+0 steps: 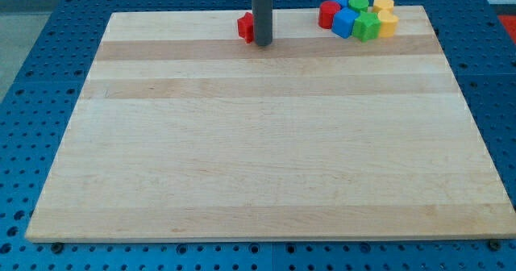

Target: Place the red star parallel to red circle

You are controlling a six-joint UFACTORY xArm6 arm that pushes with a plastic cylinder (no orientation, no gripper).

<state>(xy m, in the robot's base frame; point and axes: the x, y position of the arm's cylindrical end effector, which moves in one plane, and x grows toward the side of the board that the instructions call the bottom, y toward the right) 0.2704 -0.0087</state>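
Surface: wooden board (266, 142) lying on a blue pegboard table (48, 53); pale grain running left to right
Rod: dark rod (262, 9) standing upright near the view's top edge; my tip (263, 43) resting on the board
Jaws: arm carrying no jaws, only the rod
Red star (245, 27): sitting just to the view's left of my tip, partly hidden by the rod, seeming to touch it
Red circle (329, 14): sitting at the left edge of a cluster at the view's top right, well apart from the star
Cluster: blue block (345, 22), green star (365, 27), green circle (358, 3), yellow blocks (386, 17) crowding together, touching
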